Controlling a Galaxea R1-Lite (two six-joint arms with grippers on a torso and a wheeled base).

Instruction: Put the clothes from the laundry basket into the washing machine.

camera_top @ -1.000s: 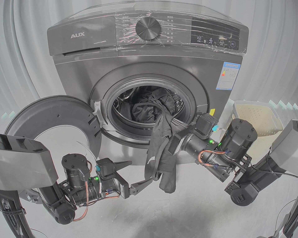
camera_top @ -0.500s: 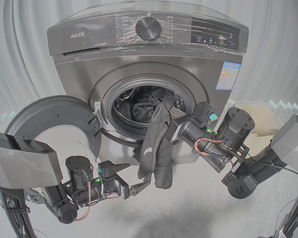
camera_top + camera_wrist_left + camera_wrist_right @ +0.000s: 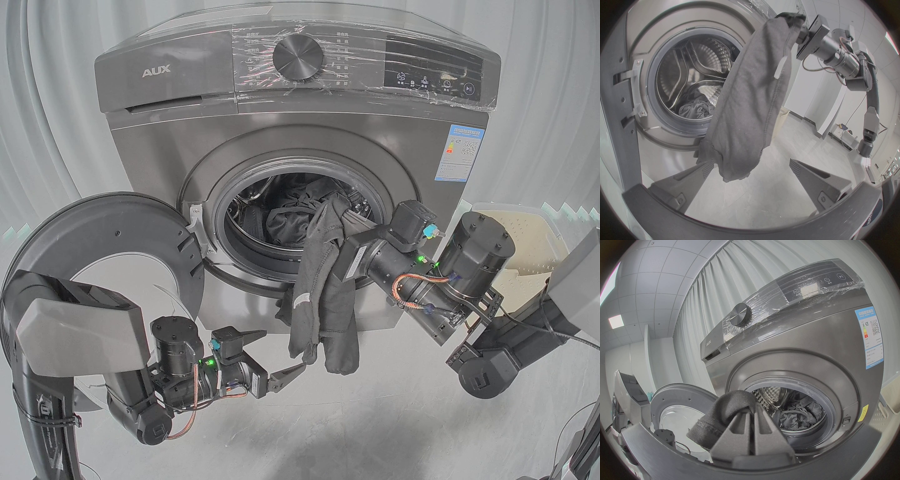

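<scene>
Head view: dark garment [image 3: 322,294] hangs limp.

Dark grey garment [image 3: 322,294]; cream laundry basket [image 3: 522,240]

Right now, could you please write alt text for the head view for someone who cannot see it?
The right end effector grips a dark grey cloth garment at the open mouth of the grey front-loading washing machine, most of it hanging outside. The open left end effector sits low by its hem; a cream plastic laundry basket stands on the right.
</scene>
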